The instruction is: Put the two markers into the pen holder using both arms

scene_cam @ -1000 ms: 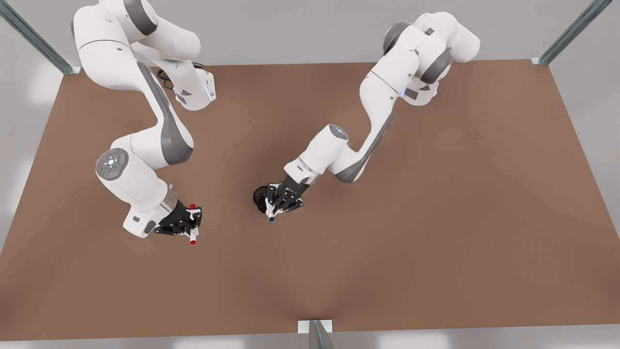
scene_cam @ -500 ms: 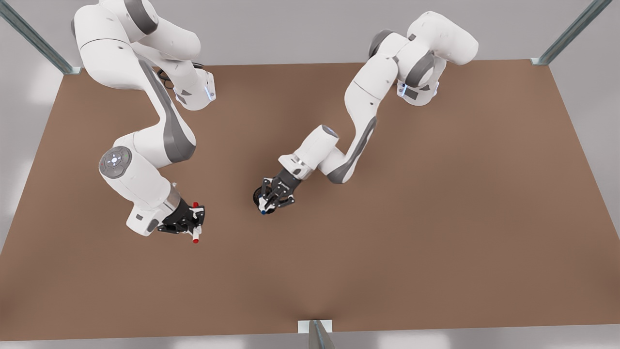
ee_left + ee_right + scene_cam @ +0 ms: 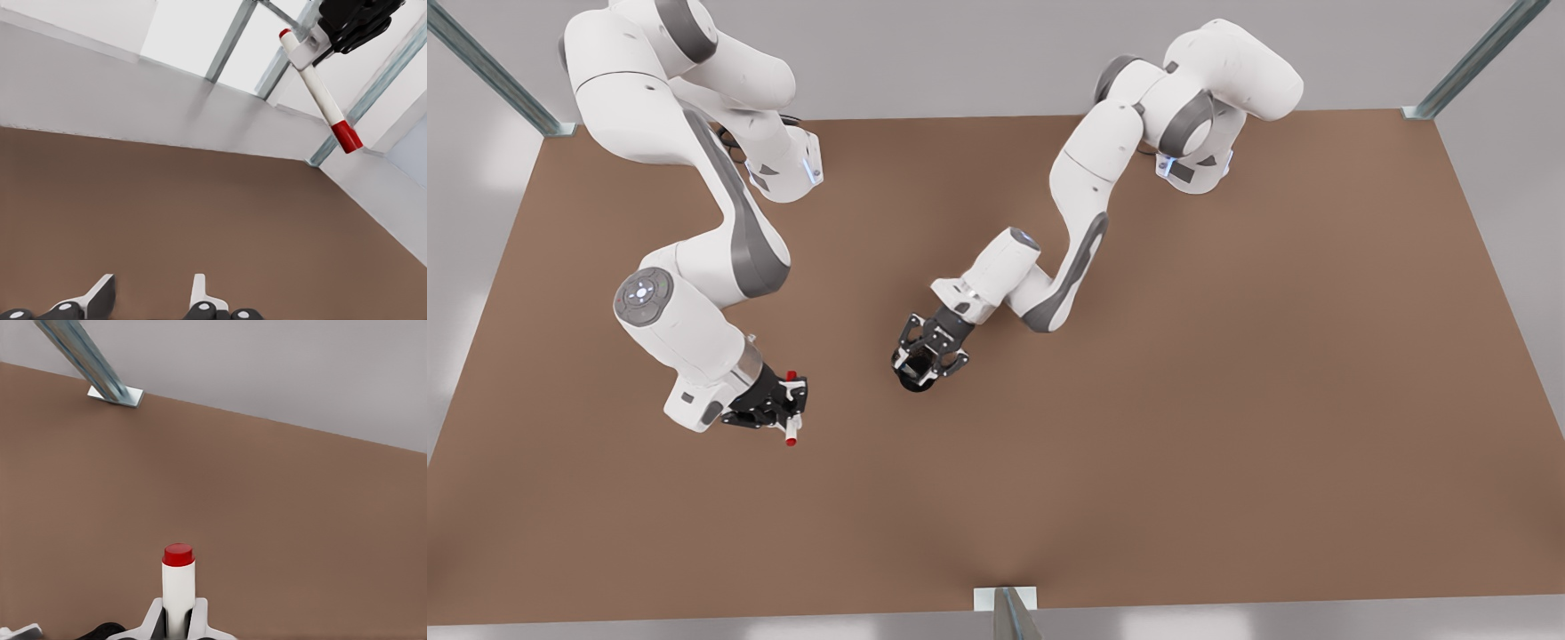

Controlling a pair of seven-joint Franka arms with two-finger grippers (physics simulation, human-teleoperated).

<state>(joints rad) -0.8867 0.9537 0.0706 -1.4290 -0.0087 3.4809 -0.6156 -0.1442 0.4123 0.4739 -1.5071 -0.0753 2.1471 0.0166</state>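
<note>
1. The table [image 3: 1227,400] is bare brown.
2. The right gripper [image 3: 775,411], at the front view's left, clamps the red marker [image 3: 178,587], barrel roughly level.
3. The left gripper [image 3: 927,351] hangs over the pen holder [image 3: 914,380], fingers [image 3: 100,297] spread and holding nothing (blue marker likely inside).
4. The holder lies toward the front view's right of the red marker, nothing between.

Both arms: glossy white rounded shells, grey joint sections, black cable at one base. Left end effector [image 3: 925,360] and right end effector [image 3: 778,411]: black.
</note>
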